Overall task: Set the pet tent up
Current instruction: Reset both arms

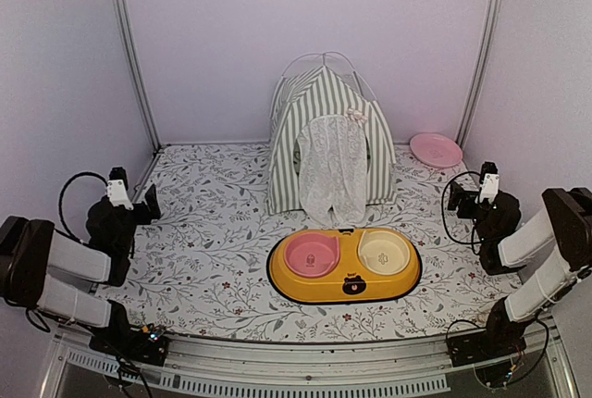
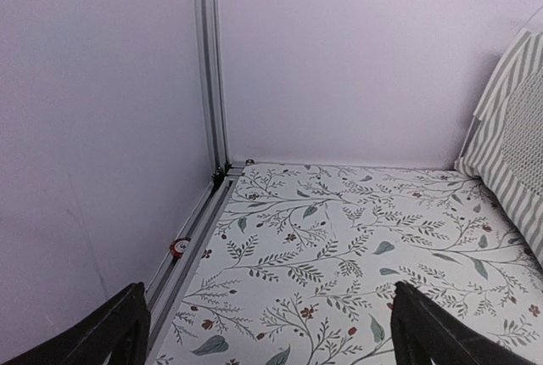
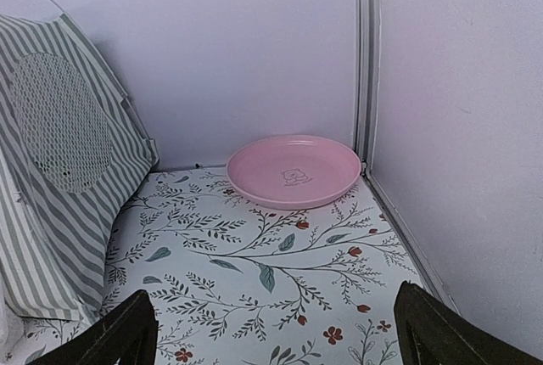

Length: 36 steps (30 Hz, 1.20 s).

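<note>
Pet tent (image 1: 328,139) back centre, clear of left end effector (image 2: 267,331), right end effector (image 3: 280,331); both spread, empty.

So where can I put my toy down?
Bare cloth lies left of the pet tent, toward the left hand, and between the pink plate and the yellow feeder. The middle is crowded: feeder right before the tent.

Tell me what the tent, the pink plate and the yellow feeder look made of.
Tent: soft striped cloth, matte and creased, with a sheer lace flap. Pink plate: plastic or glazed ceramic, smooth, slight sheen. Yellow feeder: likely glossy plastic, moulded rim.
</note>
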Each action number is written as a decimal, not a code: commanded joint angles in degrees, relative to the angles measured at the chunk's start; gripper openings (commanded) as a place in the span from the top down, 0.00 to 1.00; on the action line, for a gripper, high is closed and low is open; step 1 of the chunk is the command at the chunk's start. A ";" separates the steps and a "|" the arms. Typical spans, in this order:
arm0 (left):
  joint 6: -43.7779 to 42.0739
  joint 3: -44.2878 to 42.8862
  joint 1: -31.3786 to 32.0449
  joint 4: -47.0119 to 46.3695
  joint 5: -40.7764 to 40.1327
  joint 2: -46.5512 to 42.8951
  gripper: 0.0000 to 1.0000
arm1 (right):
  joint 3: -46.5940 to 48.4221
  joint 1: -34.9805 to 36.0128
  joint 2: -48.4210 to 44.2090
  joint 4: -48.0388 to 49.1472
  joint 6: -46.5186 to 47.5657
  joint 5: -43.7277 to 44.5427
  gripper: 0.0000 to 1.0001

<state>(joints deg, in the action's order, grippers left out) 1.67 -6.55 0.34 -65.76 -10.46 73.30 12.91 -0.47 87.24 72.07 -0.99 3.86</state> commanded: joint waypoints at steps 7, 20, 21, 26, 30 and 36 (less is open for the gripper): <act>-3.93 1.04 1.27 -20.44 4.87 10.68 0.01 | 0.90 -0.23 0.47 1.63 0.38 -0.78 0.01; -5.25 -7.00 1.48 -9.48 7.57 15.41 0.01 | 0.89 -0.21 0.47 1.65 0.38 -0.78 0.01; -5.13 -7.20 1.41 -9.40 7.41 15.46 0.01 | 0.91 -0.23 0.47 1.63 0.38 -0.80 0.01; -5.07 -7.23 1.42 -9.38 7.30 15.47 0.01 | 0.86 -0.24 0.47 1.58 0.38 -0.78 0.01; -5.10 -7.21 1.42 -9.37 7.33 15.47 0.01 | 0.87 -0.19 0.56 1.67 0.38 -0.78 0.01; -5.05 -7.22 1.41 -9.39 7.30 15.47 0.00 | 0.89 -0.21 0.56 1.78 0.31 -0.78 0.01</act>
<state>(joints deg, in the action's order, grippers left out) -2.98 -13.32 1.28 -75.44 -3.46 88.49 12.93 -0.47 87.24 72.07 -0.99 3.84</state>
